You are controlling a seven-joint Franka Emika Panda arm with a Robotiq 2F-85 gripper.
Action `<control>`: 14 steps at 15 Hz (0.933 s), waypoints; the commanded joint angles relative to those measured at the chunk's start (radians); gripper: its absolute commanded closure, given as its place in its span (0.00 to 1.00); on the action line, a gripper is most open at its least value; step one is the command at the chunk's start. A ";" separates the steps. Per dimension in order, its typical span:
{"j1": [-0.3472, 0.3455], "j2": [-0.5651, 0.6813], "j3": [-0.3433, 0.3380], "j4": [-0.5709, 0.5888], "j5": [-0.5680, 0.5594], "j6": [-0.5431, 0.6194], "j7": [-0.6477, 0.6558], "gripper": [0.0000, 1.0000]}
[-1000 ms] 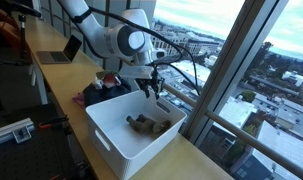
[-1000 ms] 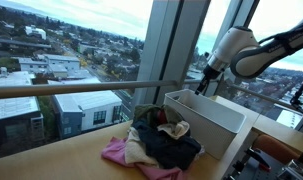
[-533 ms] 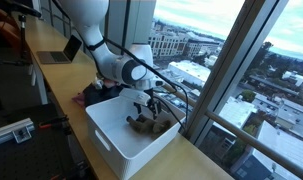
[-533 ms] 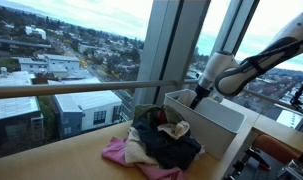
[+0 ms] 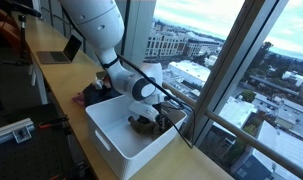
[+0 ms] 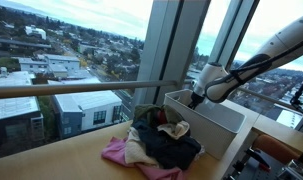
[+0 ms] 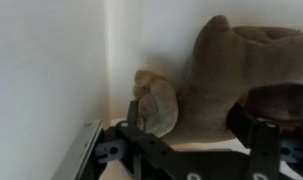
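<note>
While the end effector (image 7: 196, 118) hangs low inside the white plastic bin (image 5: 109, 138), jaws wide and gripping nothing, the brown plush toy (image 7: 226, 70) lies at twelve to one o'clock (wrist view), its long axis roughly nine-to-three.

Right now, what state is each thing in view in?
white rectangular plastic bin: upright, lidless.
brown soft plush item: lying on the bin floor, ungripped.
end effector: open, down inside the bin, fingers astride the plush.
pile of pink, dark and white clothes: heaped beside the bin.
grey laptop: lid open.
</note>
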 commanded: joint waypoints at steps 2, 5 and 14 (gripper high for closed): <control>-0.035 0.078 0.038 0.040 0.038 0.001 -0.047 0.51; -0.041 0.070 0.041 0.014 0.038 0.001 -0.052 0.72; -0.026 -0.326 -0.001 -0.268 0.012 0.007 -0.024 1.00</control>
